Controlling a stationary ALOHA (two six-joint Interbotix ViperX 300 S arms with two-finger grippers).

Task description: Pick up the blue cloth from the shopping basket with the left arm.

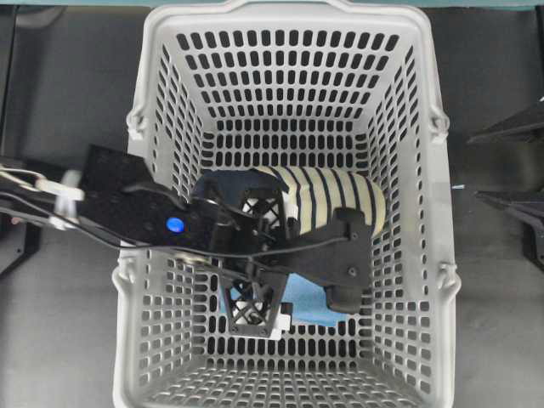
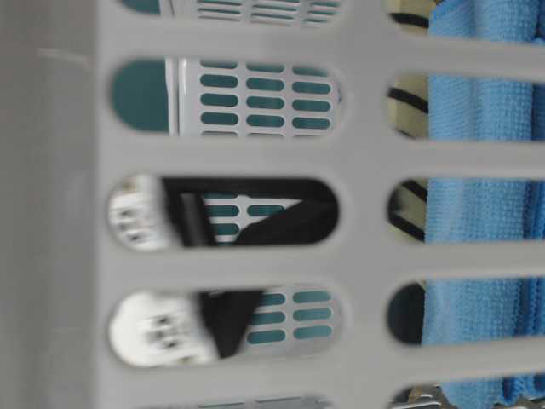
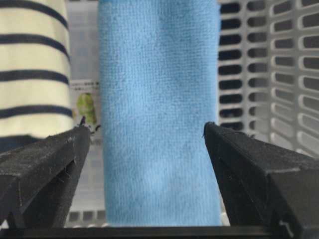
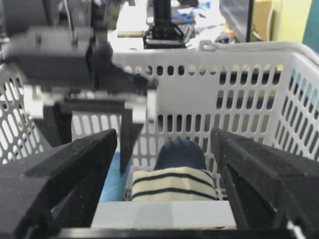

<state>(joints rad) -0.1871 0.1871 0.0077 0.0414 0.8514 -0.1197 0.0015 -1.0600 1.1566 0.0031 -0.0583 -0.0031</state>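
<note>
The blue cloth [image 1: 303,306] lies folded lengthwise on the floor of the grey shopping basket [image 1: 435,255], beside a navy and cream striped slipper [image 1: 336,200]. My left arm reaches into the basket from the left. Its left gripper [image 1: 257,259] is open, and in the left wrist view the left gripper [image 3: 147,127] has one finger on each side of the cloth [image 3: 159,114], gripping nothing. The cloth [image 2: 485,213] also shows through the wall slots. My right gripper [image 1: 473,166] stands open outside the basket's right wall.
In the left wrist view, the slipper [image 3: 32,64] lies close along the cloth's left side, and the slotted basket wall [image 3: 269,74] runs along its right. From the right wrist, the right gripper [image 4: 163,139] looks over the basket rim [image 4: 164,214] at the slipper [image 4: 173,184].
</note>
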